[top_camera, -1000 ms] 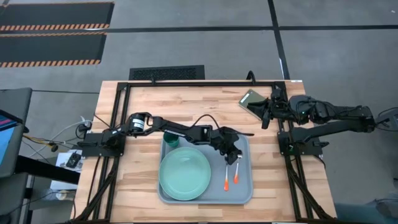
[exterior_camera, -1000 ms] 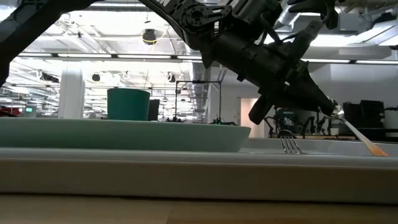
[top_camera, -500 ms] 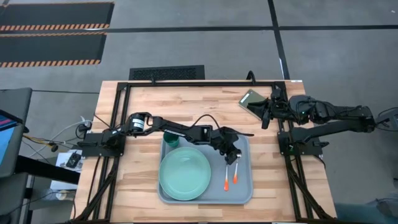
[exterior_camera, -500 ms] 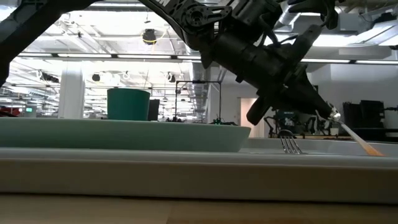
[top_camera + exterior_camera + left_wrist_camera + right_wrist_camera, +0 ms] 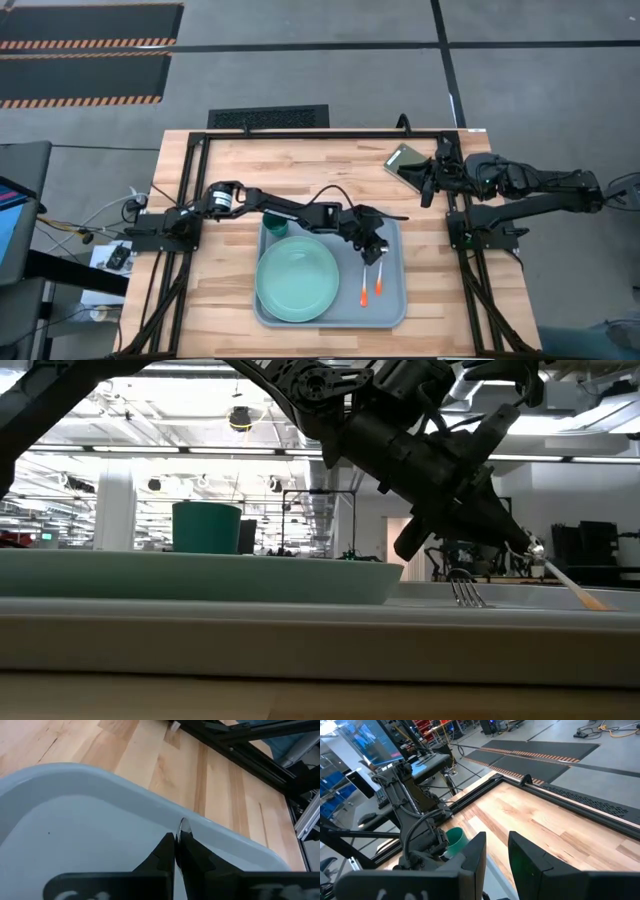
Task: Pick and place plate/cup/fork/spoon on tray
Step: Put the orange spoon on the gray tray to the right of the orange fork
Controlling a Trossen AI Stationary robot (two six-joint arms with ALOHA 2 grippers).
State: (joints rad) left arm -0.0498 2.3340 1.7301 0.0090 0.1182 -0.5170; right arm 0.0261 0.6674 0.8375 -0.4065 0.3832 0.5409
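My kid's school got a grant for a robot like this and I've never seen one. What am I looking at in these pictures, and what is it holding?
Two dark robot arms work at a wooden table. One camera looks straight down, one sits at table height, and one rides on each wrist.

On the pale tray lie a mint-green plate, a small teal cup and a fork with an orange handle.

The left claw is over the tray, shut on the spoon near its silver bowl, the orange handle slanting down towards the tray. The left wrist view shows its fingers pinched on the metal.

The right claw waits at the table's far right corner, open and empty, beside a small green-grey rectangle.
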